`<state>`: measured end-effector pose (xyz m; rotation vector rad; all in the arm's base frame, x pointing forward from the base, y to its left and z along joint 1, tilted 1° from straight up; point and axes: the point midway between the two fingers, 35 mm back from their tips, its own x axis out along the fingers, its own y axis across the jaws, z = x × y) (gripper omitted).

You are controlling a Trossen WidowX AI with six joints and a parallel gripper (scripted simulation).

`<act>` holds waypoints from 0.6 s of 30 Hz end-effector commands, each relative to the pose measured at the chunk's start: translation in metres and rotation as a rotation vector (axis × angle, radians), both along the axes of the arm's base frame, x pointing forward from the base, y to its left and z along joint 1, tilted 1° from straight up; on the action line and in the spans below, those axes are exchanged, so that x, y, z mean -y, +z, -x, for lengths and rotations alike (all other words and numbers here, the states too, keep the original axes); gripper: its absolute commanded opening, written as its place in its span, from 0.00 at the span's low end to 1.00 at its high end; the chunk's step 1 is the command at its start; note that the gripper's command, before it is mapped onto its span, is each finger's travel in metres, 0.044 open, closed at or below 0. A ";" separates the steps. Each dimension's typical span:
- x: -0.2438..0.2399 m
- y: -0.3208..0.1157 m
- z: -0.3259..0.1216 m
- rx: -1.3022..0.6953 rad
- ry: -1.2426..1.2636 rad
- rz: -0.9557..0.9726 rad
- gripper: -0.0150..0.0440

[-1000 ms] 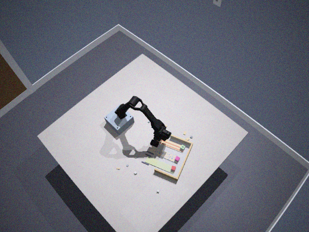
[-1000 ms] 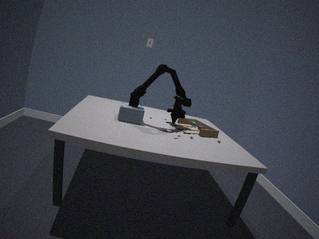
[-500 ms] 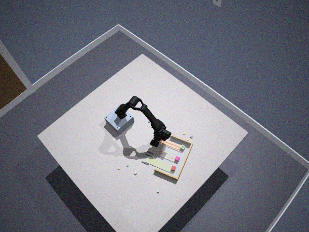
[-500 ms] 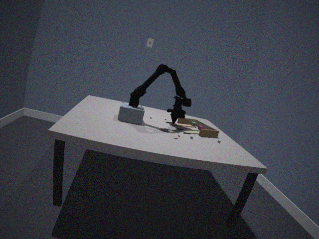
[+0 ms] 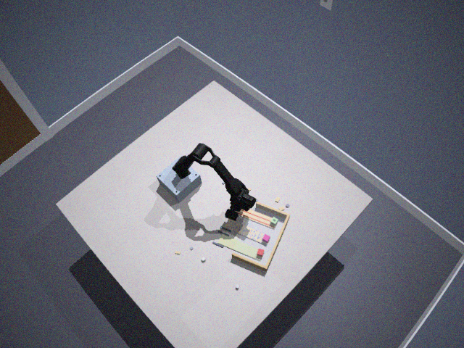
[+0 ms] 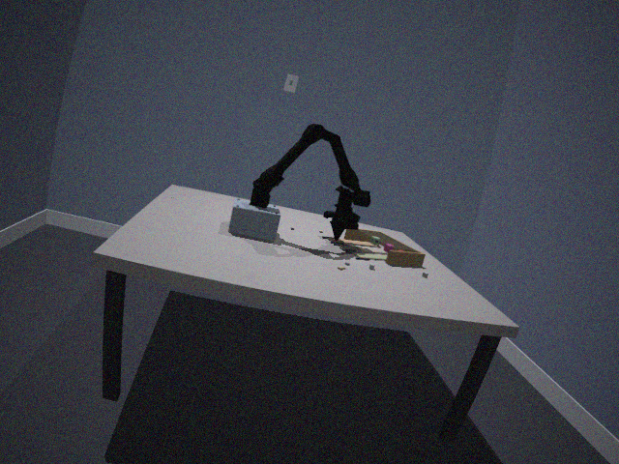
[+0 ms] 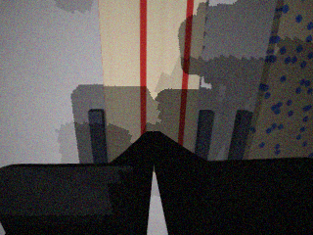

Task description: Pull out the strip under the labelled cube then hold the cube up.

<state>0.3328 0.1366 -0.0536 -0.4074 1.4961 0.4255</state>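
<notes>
A green cube point(image 5: 274, 220) point(image 6: 375, 240) with a pale mark on top rests at the far end of a cream strip with two red lines point(image 5: 258, 217) point(image 7: 122, 49). A magenta cube point(image 5: 266, 238) point(image 6: 389, 246) is on a blue-dotted strip point(image 7: 293, 98), and a red cube point(image 5: 260, 252) is on a yellow-green strip point(image 5: 239, 246) point(image 6: 372, 256). My gripper point(image 5: 231, 216) point(image 6: 336, 239) point(image 7: 153, 138) points down, low at the near end of the red-lined strip. Its fingers are shut together, with nothing visible between them. They hide the strip's near end in the wrist view.
A wooden wall point(image 5: 278, 241) point(image 6: 405, 258) surrounds the strips on three sides, open towards the arm's base point(image 5: 179, 187) point(image 6: 253, 222). Short dark bars point(image 5: 217, 244) point(image 7: 97, 134) stand beside the strips' near ends. Several small bits, such as a white one point(image 5: 203, 259), lie around the enclosure.
</notes>
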 end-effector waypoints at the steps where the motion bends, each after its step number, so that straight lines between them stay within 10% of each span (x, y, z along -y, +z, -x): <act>1: 0.007 -0.004 0.013 -0.019 -0.001 0.009 0.25; 18: 0.020 -0.005 0.034 -0.021 -0.001 0.010 0.25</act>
